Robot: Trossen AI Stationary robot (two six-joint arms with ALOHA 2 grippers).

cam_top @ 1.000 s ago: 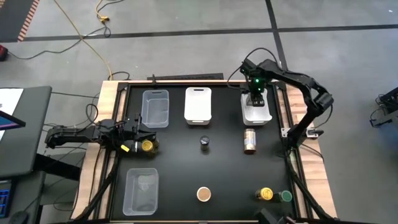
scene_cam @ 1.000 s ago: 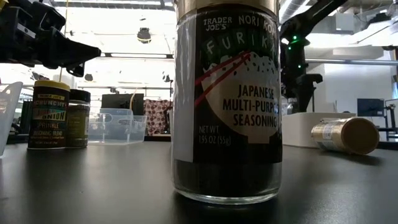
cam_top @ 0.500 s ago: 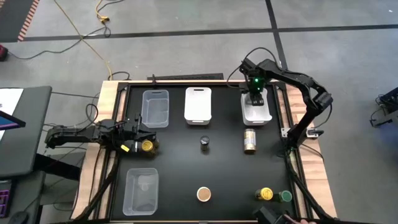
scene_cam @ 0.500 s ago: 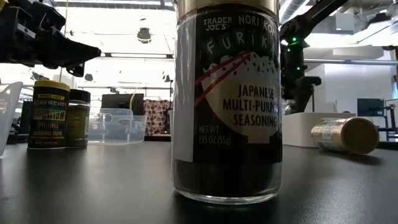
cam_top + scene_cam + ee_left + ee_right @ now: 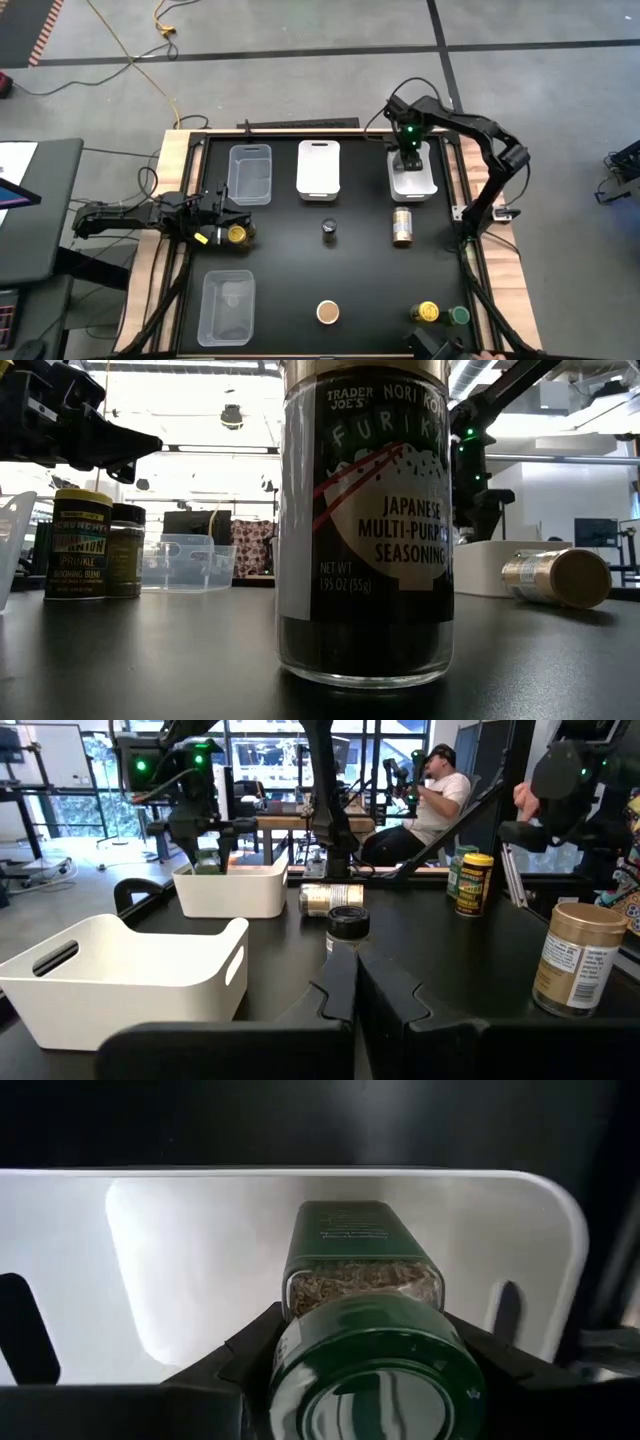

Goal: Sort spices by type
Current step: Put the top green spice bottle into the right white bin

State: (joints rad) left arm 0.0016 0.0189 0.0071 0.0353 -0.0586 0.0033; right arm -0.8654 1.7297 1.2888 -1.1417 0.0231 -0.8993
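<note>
Green-lidded square-sided glass jar of dried herb (image 5: 365, 1280), gripped below the lid by the right claw (image 5: 410, 155), fingers part-way closed around it. Held over the open white plastic bin at the far right of the black counter (image 5: 425, 188), with the bin's floor directly below in the right wrist view. Not yet set down; hard to tell whether any part touches the bin.

Compared with a second ago: right arm's elbow drawn slightly inward and, in the low view, claw shifted a little sideways, yet over the same bin with the same jar. Judged a small placement correction before release, so one spice close to sorted.

Left claw (image 5: 215, 224) fully closed and empty, hovering at the counter's left edge beside a yellow-topped jar (image 5: 237, 234); no change from a second ago.

Loose on the counter, apart from one another:
- small dark-grey-topped jar (image 5: 329, 230), upright at centre
- tan-capped jar lying on its side (image 5: 401, 226), just in front of the right white bin
- tan-topped furikake jar (image 5: 327, 312), upright at the near edge
- second yellow-topped jar (image 5: 428, 312) and second green-topped jar (image 5: 459, 315), just beside each other at the near right

Middle white bin (image 5: 319, 167) and far clear bin (image 5: 249, 175) seemingly without jars. Most of the sorting judged to lie ahead.
</note>
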